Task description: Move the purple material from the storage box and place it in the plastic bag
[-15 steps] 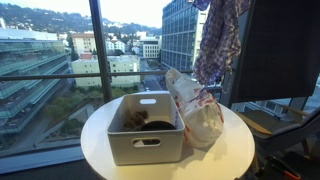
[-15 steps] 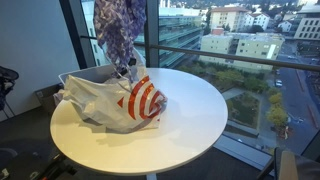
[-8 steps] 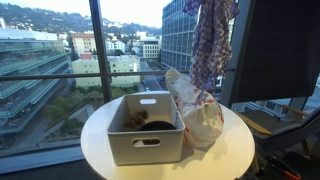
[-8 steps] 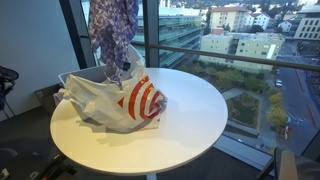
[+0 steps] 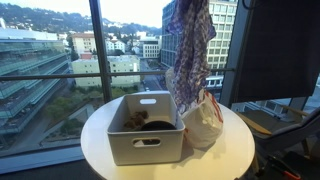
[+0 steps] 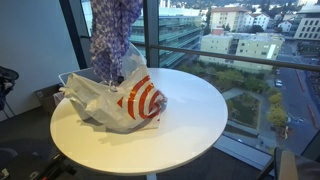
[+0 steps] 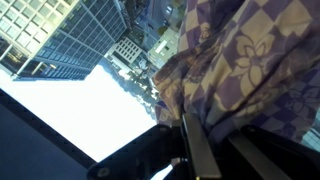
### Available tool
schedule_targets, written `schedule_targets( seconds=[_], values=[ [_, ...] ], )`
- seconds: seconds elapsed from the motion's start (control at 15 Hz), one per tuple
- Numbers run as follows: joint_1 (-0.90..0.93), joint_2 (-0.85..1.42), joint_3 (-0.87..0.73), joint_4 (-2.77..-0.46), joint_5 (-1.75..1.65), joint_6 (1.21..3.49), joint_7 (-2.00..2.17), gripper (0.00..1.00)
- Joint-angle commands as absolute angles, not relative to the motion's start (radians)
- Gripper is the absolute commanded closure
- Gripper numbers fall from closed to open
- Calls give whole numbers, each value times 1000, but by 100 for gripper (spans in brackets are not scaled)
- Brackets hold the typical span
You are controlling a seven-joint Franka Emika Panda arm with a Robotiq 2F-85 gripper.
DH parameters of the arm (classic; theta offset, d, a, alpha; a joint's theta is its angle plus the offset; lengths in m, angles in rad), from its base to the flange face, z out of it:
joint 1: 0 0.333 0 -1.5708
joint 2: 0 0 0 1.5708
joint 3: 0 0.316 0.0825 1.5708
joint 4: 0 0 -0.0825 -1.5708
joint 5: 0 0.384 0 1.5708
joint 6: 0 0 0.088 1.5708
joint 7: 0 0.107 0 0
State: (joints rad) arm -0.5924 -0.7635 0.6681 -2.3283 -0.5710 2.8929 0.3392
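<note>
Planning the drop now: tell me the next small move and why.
Probably lower the gripper slowly: the purple cloth hangs from it, its tail near the mouth of the plastic bag, right beside the storage box, most of it well above.

There is one table (image 5: pixel 232 150), one box (image 5: pixel 146 138), one plastic bag (image 5: pixel 205 122) and one purple cloth (image 5: pixel 190 50). The box holds two smaller items, a brownish thing (image 5: pixel 133 118) and a dark thing (image 5: pixel 156 125), kinds unclear.
</note>
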Motion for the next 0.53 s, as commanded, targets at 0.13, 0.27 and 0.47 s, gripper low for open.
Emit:
schedule_targets(
  seconds=[0.13, 0.27, 0.47],
  values=[
    [-602, -685, 700, -2369, -546, 2941, 347, 98],
    [-594, -688, 696, -2402, -547, 2924, 347, 98],
    [-584, -735, 677, -2456, -545, 2895, 350, 98]
  ],
)
